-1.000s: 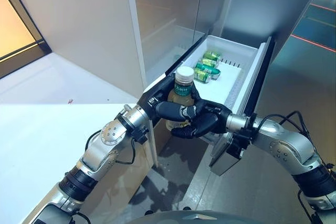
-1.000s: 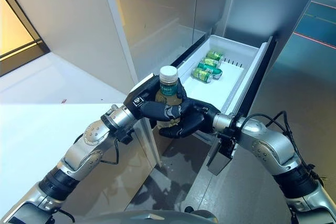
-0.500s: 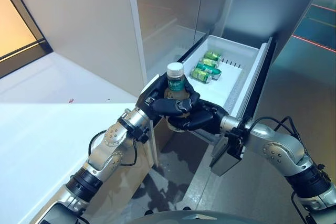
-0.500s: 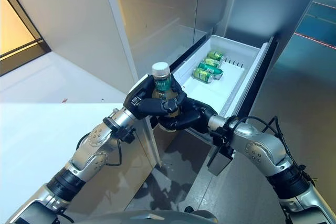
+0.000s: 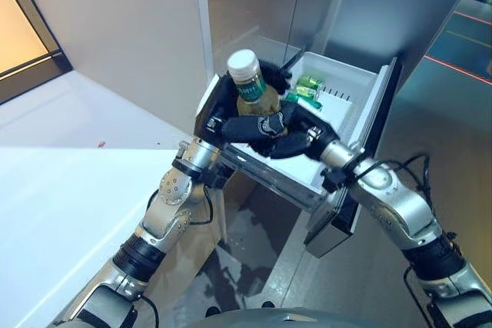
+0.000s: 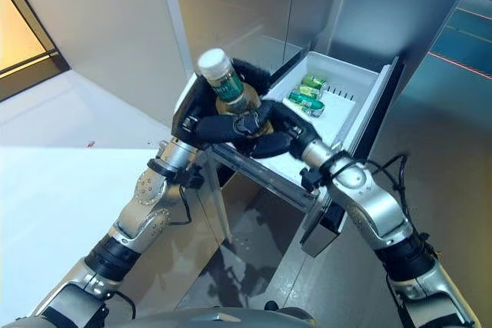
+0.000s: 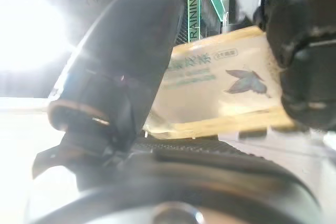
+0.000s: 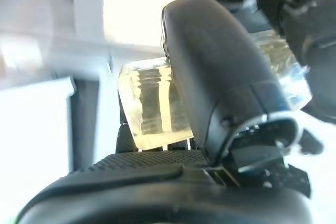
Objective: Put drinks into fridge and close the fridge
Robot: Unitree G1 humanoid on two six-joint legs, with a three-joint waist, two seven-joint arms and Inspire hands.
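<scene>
A bottle of pale yellow drink with a white cap and green label is held tilted above the near end of the open white fridge drawer. My left hand is curled round it from the left, and my right hand is curled round its lower part from the right. The bottle's label shows past the left thumb, and its clear base shows past the right thumb. Green cans lie on their sides at the drawer's far end.
The drawer's dark front panel stands out on the right. A white counter lies to the left. The fridge's grey wall and a white upright edge rise behind the hands.
Both hands have lifted the bottle up and further over the drawer. The bottle has tilted, its cap now leaning left.
</scene>
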